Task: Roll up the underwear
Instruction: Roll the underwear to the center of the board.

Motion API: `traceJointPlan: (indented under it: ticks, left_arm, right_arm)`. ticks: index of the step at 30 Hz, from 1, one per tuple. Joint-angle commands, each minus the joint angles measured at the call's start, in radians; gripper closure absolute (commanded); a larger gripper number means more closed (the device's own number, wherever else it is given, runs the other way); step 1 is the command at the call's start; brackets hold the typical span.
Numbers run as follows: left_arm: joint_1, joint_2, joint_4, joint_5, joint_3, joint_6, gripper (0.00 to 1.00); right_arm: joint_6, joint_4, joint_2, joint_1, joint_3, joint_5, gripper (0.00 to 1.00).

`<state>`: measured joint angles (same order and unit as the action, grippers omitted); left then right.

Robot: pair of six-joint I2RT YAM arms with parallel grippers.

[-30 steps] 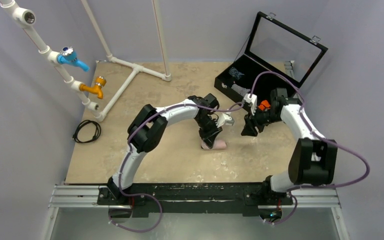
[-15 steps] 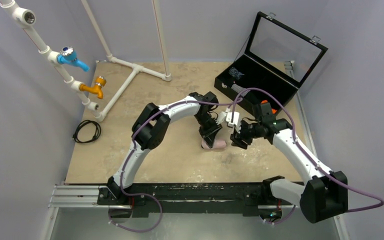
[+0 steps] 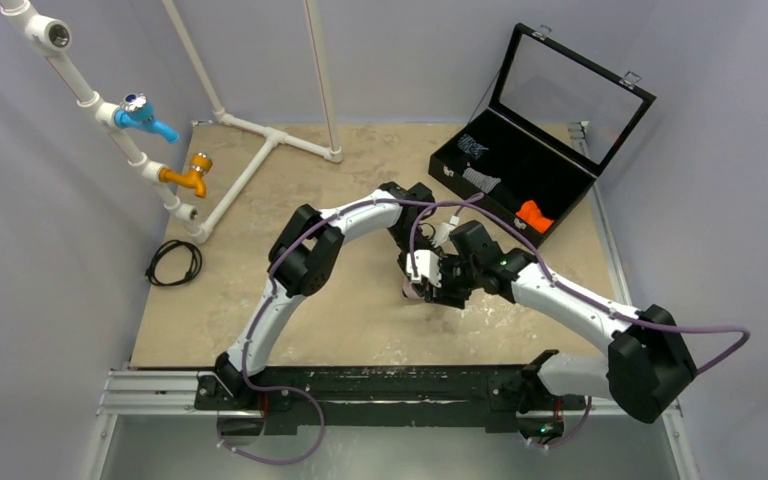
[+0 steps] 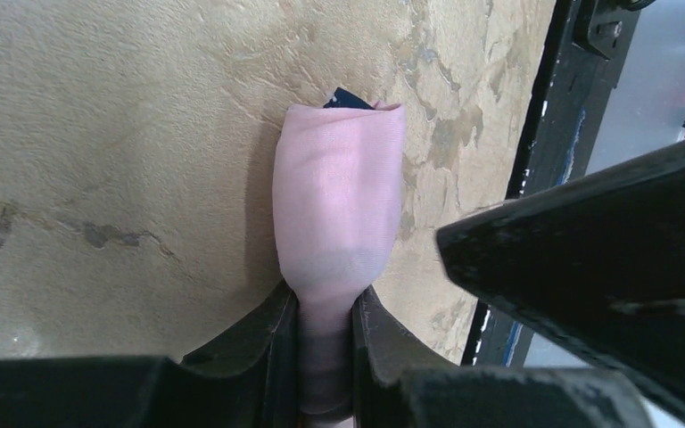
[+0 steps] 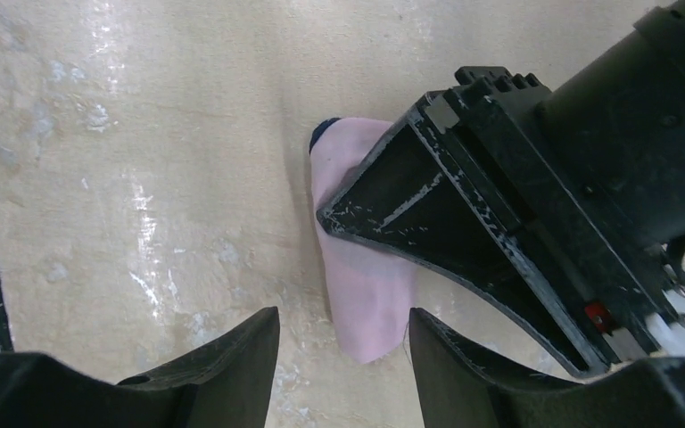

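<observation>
The underwear (image 4: 339, 205) is a short pale pink roll lying on the tan table, with a scrap of navy trim showing at its far end. My left gripper (image 4: 325, 299) is shut on the near end of the roll, the fabric pinched between both fingers. My right gripper (image 5: 343, 325) is open and hovers just over the roll's free end (image 5: 366, 303), one finger on each side and neither touching it. In the top view both grippers (image 3: 415, 275) (image 3: 437, 290) meet mid-table and hide nearly all of the underwear.
An open black case (image 3: 560, 190) stands at the back right, holding an orange rolled cloth (image 3: 534, 214) and a grey-striped roll (image 3: 480, 180). White pipes (image 3: 250, 165) with taps run along the back left, near a coiled black cable (image 3: 173, 262). The arms' rail (image 3: 390, 385) borders the near edge.
My right arm has swung left from the case to the underwear and come down over its free end, jaws a little wider. The left gripper has kept its hold and stayed put.
</observation>
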<state>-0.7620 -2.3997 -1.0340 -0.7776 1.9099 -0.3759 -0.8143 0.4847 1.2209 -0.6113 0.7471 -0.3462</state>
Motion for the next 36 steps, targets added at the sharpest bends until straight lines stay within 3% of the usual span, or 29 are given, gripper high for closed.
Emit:
traceJointPlan:
  ticks: [1,14,36]
  left_arm:
    - [-0.002,-0.153,-0.043,0.213,-0.049,-0.051,1.00]
    - [0.007,-0.180,-0.090,0.184,-0.013,-0.067,1.00]
    - [0.003,-0.139,-0.006,0.243,-0.079,-0.024,1.00]
  right_arm:
    - [0.020,-0.115,0.034,-0.045,-0.018,0.108,0.46]
    - [0.016,-0.185,0.123,-0.085,-0.036,0.137,0.45]
    - [0.046,-0.032,0.048,-0.097,-0.003,0.053,0.45]
